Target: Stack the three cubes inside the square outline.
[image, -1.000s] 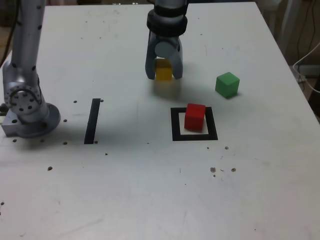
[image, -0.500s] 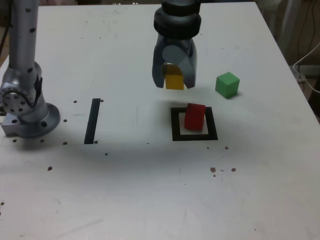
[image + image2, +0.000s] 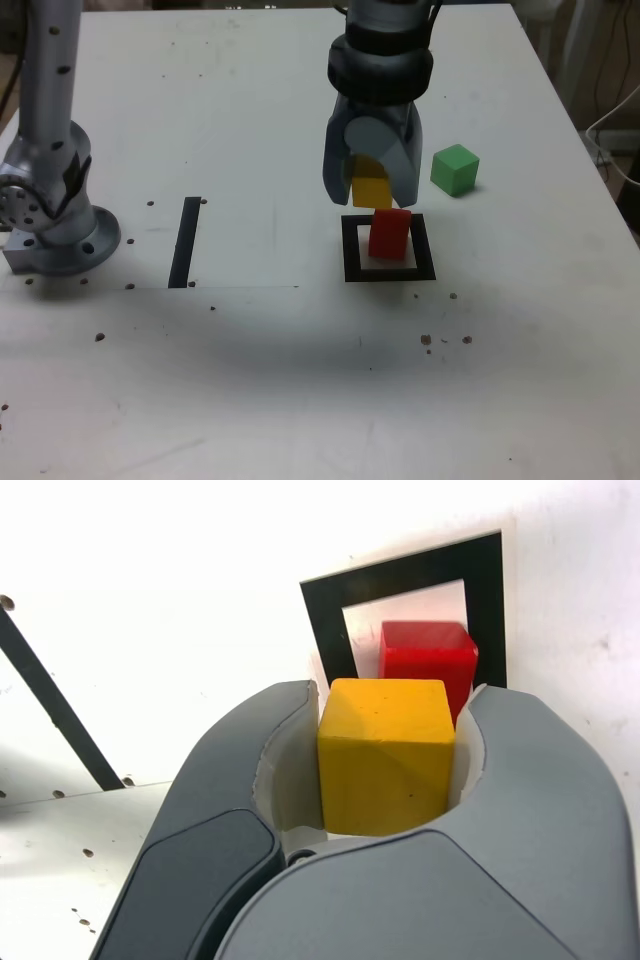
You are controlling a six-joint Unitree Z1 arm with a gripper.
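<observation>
Holds the yellow cube (image 3: 386, 770) clamped in the end effector (image 3: 371, 202), raised above the counter (image 3: 270, 385) near the red cube (image 3: 389, 236). Has the red cube resting inside the square outline (image 3: 352, 262), and the green cube (image 3: 455, 170) lying outside, toward the exterior view's right

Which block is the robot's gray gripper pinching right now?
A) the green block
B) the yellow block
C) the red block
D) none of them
B: the small yellow cube sits between both fingers of the gray gripper, while the small red cube is inside the black square outline.
</observation>
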